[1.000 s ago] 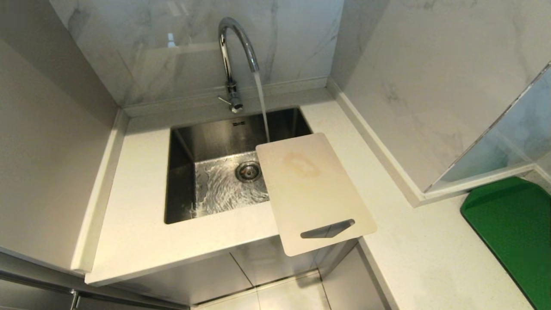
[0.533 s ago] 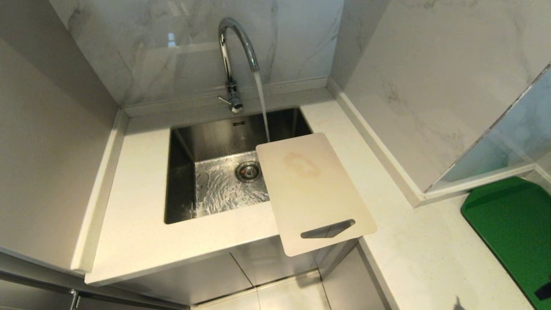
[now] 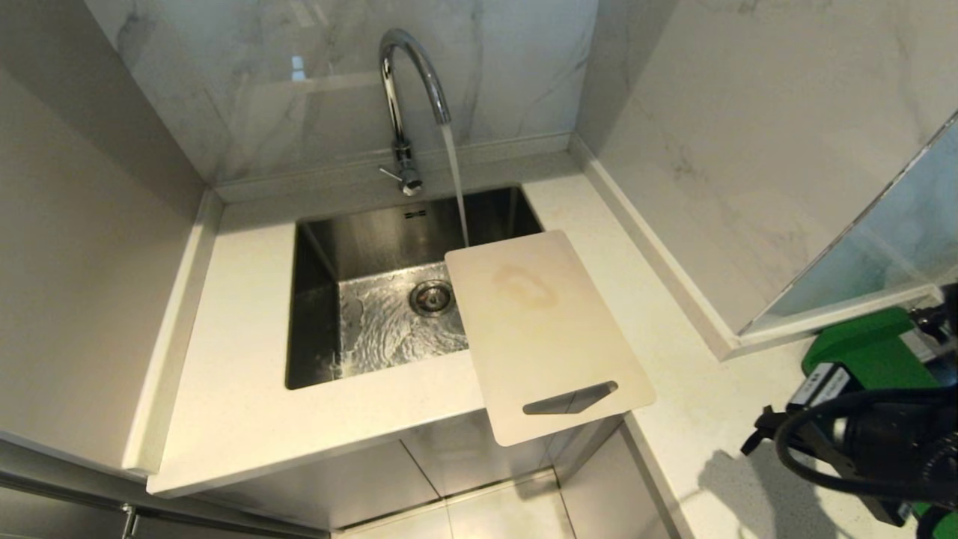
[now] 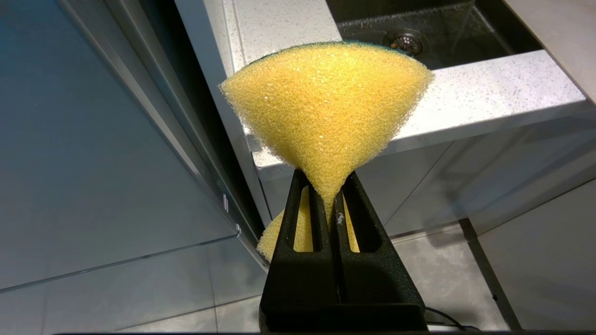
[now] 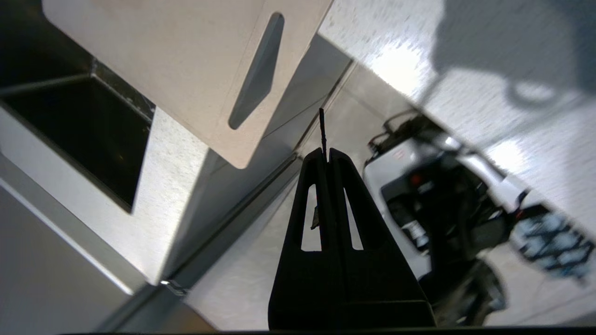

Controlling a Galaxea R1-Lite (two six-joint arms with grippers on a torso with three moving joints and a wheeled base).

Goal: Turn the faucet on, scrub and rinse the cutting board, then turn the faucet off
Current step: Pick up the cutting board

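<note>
Left gripper (image 4: 331, 204) pinching yellow sponge (image 4: 328, 107), right gripper (image 5: 329, 156) closed, empty

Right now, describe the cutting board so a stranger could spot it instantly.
Find the steel sink under the running faucet. The cutting board lies across its right rim, overhanging the counter's front edge. It is pale beige, with a slot handle and a yellowish ring stain.
</note>
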